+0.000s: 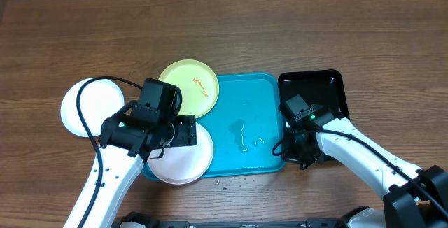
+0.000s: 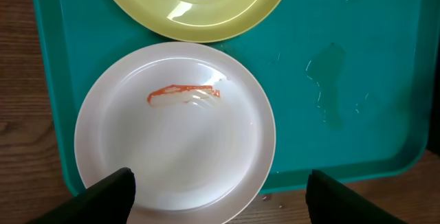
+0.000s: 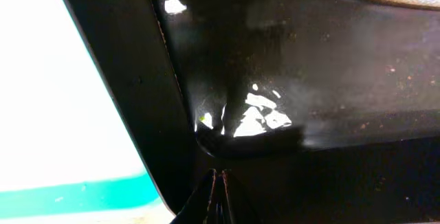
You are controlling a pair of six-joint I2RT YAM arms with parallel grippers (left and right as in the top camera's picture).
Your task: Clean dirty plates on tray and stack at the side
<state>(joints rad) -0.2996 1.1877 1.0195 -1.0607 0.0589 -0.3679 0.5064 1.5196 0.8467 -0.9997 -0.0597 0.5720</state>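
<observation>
The turquoise tray (image 1: 262, 102) lies mid-table. On its lower left corner a white plate (image 1: 183, 159) (image 2: 175, 141) with an orange smear overhangs the tray's front rim. A yellow-green plate (image 1: 187, 87) (image 2: 196, 4), also smeared orange, sits on the upper left corner. Another white plate (image 1: 89, 108) rests on the table to the left. My left gripper (image 1: 190, 131) (image 2: 220, 196) hovers open above the white plate's near rim, its fingers (image 2: 110, 196) spread wider than the plate edge, holding nothing. My right gripper (image 1: 302, 147) (image 3: 216, 196) is shut, low at the tray's right edge.
A glossy black tray (image 1: 329, 91) (image 3: 289, 66) stands just right of the turquoise one; my right gripper is at its near left corner. A water puddle (image 1: 241, 133) (image 2: 330, 80) lies mid-tray. Small water drops dot the table in front.
</observation>
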